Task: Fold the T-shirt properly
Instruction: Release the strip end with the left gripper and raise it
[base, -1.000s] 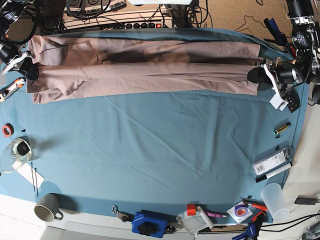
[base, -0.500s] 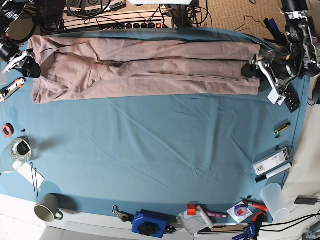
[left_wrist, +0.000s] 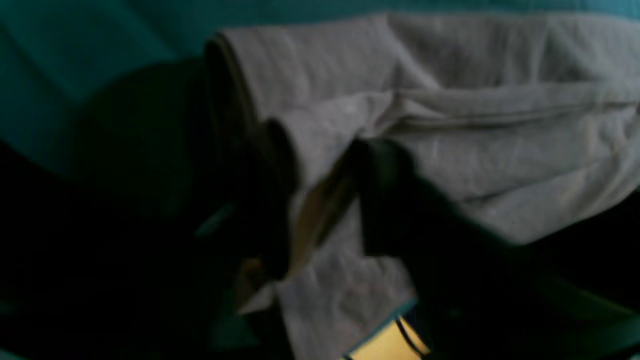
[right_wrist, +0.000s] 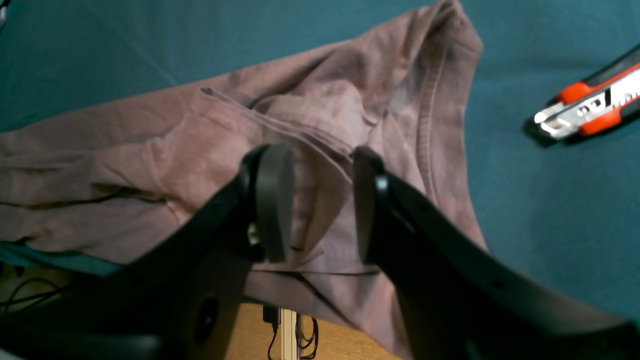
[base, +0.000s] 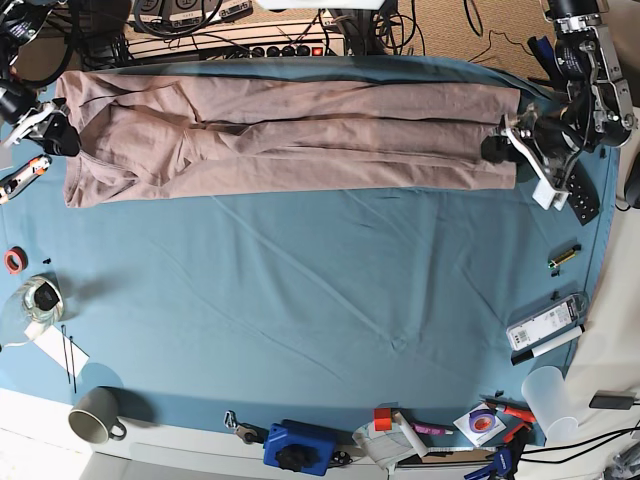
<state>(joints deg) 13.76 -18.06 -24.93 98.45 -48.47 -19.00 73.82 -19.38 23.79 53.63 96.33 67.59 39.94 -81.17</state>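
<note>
Both tools have let go: the right tool (right_wrist: 315, 200) stands parted and empty over the T-shirt (base: 290, 135), now folded lengthwise along the counter's (base: 330, 300) far edge, while the dim left tool (left_wrist: 325, 210) seems released too.

1. Teal table cloth (base: 320, 300), creased.
2. Grey mug (base: 95, 414), bottom-left corner.
3. Red tape roll (base: 14, 260) at left edge; clear tape roll (base: 40, 299) below it.
4. Red/black utility knife (right_wrist: 590, 107), left side.
5. Blue box (base: 300, 446), bottom edge.
6. Translucent cup (base: 551, 398), bottom-right.
7. Power strip (base: 290, 47), beyond far edge.
</note>
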